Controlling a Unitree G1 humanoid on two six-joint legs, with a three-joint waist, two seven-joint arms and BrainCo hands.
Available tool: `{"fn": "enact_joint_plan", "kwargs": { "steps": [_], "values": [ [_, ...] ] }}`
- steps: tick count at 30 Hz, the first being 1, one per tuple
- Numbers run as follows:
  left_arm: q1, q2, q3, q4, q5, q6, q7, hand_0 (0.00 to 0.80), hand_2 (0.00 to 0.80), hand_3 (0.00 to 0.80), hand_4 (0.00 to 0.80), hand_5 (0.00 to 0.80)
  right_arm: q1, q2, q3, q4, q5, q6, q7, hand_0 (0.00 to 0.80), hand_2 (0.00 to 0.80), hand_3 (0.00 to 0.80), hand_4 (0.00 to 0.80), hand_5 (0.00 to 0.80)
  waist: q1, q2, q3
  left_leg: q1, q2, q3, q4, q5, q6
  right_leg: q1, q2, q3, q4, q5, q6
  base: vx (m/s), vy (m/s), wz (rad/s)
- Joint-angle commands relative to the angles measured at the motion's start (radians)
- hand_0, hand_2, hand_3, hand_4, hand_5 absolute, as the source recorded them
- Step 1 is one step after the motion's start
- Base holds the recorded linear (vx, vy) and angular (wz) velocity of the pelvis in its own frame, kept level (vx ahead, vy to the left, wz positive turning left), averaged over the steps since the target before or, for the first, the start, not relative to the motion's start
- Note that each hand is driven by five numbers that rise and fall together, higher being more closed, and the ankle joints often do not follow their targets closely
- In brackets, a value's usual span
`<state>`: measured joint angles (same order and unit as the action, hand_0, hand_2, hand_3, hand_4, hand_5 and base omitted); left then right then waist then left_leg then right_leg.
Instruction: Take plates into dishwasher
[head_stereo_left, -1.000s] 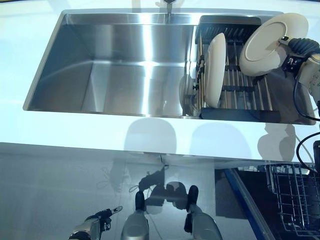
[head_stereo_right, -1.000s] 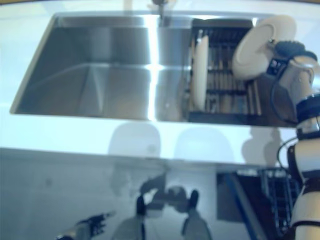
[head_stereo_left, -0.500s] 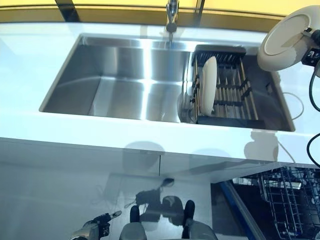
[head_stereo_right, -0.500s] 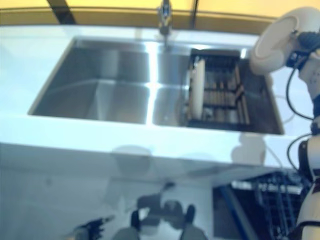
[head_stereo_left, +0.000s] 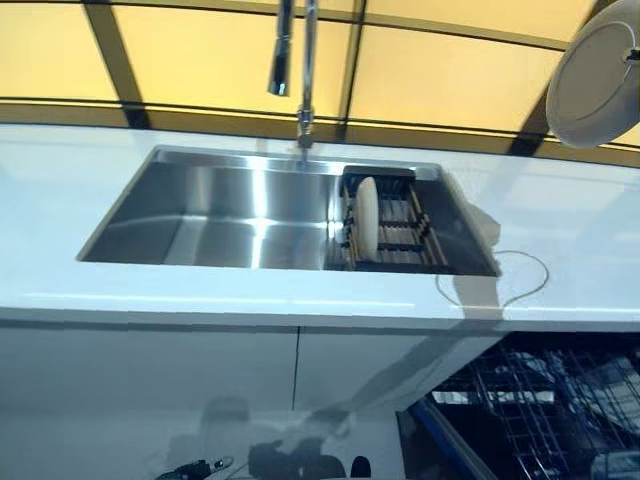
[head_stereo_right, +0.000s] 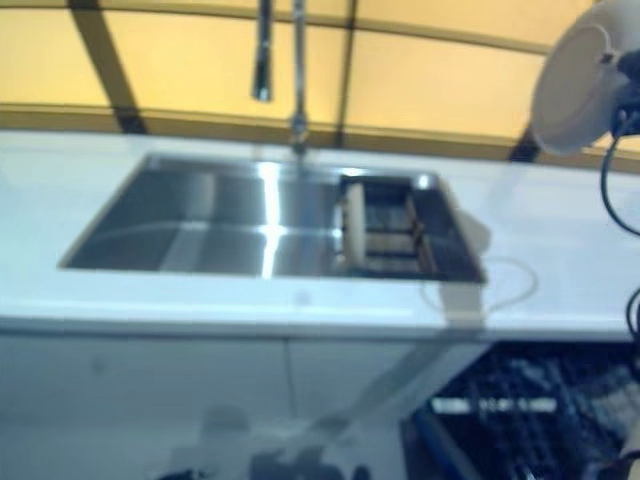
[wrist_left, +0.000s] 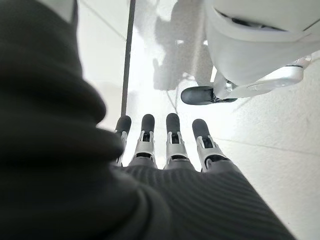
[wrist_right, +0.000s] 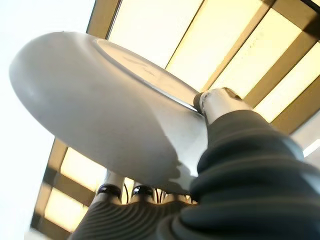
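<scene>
My right hand (wrist_right: 227, 165) is shut on a white plate (head_stereo_left: 598, 85), thumb on its back and fingers on its face. It holds the plate tilted high above the counter, at the far right of the head views. A second white plate (head_stereo_left: 367, 212) stands on edge in the dark dish rack (head_stereo_left: 405, 228) at the right end of the steel sink (head_stereo_left: 215, 215). My left hand (wrist_left: 165, 142) hangs low near the floor with straight fingers and holds nothing; it also shows at the bottom of the left eye view (head_stereo_left: 190, 468).
A tall faucet (head_stereo_left: 300, 70) rises behind the sink. The white counter (head_stereo_left: 560, 240) shows the thin looped shadow of my arm's cable (head_stereo_left: 500, 285) right of the sink. The open dishwasher with its wire rack (head_stereo_left: 540, 410) is at the lower right, below the counter.
The camera has pulled back and tilted up, so the sink looks smaller and lower. My right hand has lifted the plate from over the rack up and to the right.
</scene>
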<state>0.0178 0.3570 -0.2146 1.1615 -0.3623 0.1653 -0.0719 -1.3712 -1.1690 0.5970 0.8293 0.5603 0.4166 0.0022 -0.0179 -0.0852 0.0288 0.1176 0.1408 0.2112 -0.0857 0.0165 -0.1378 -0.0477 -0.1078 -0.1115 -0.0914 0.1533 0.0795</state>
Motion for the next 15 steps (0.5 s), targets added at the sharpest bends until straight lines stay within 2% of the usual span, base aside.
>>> {"fn": "enact_joint_plan", "kwargs": {
  "steps": [1, 8, 9, 12, 15],
  "values": [
    [-0.031, 0.047, -0.032, 0.041, 0.061, -0.022, -0.029, 0.000, 0.000, 0.000, 0.000, 0.000, -0.078, -0.112, 0.052, -0.068, -0.089, -0.034, 0.068, 0.800, 0.800, 0.800, 0.800, 0.800, -0.039, -0.022, -0.004, 0.032, 0.020, 0.019, -0.002, 0.002, 0.020, 0.085, -0.023, 0.035, 0.004, -0.044, 0.077, -0.023, 0.003, -0.33],
    [-0.023, 0.036, -0.035, 0.029, 0.093, -0.048, -0.044, 0.000, 0.000, 0.000, 0.000, 0.000, 0.047, -0.208, -0.001, -0.134, -0.159, -0.078, 0.213, 0.800, 0.800, 0.800, 0.800, 0.800, -0.116, -0.021, -0.005, 0.069, 0.036, 0.080, -0.002, -0.012, 0.015, 0.057, -0.008, 0.093, 0.004, -0.029, 0.081, -0.037, 0.003, -0.33],
    [-0.022, 0.027, -0.032, 0.022, 0.099, -0.048, -0.045, 0.000, 0.000, 0.000, 0.000, 0.000, 0.109, -0.232, -0.042, -0.151, -0.174, -0.095, 0.244, 0.800, 0.800, 0.800, 0.800, 0.800, -0.140, -0.016, -0.004, 0.082, 0.038, 0.098, -0.002, -0.019, 0.015, 0.049, -0.005, 0.109, 0.004, -0.026, 0.081, -0.002, 0.016, -0.27],
    [-0.018, 0.024, -0.031, 0.014, 0.108, -0.048, -0.052, 0.000, 0.000, 0.000, 0.000, 0.000, 0.220, -0.264, -0.123, -0.170, -0.190, -0.126, 0.285, 0.800, 0.800, 0.800, 0.800, 0.800, -0.175, -0.011, -0.003, 0.097, 0.040, 0.125, -0.002, -0.029, 0.014, 0.033, -0.001, 0.137, 0.004, -0.016, 0.085, 0.004, 0.006, -0.29],
    [-0.014, 0.021, -0.024, 0.011, 0.130, -0.050, -0.056, 0.000, 0.000, 0.000, 0.000, 0.000, 0.400, -0.291, -0.259, -0.197, -0.228, -0.172, 0.333, 0.800, 0.800, 0.800, 0.800, 0.800, -0.217, -0.003, 0.001, 0.114, 0.042, 0.154, -0.002, -0.040, 0.013, 0.010, -0.001, 0.166, 0.004, -0.003, 0.090, 0.000, -0.020, -0.29]
  ]
}}
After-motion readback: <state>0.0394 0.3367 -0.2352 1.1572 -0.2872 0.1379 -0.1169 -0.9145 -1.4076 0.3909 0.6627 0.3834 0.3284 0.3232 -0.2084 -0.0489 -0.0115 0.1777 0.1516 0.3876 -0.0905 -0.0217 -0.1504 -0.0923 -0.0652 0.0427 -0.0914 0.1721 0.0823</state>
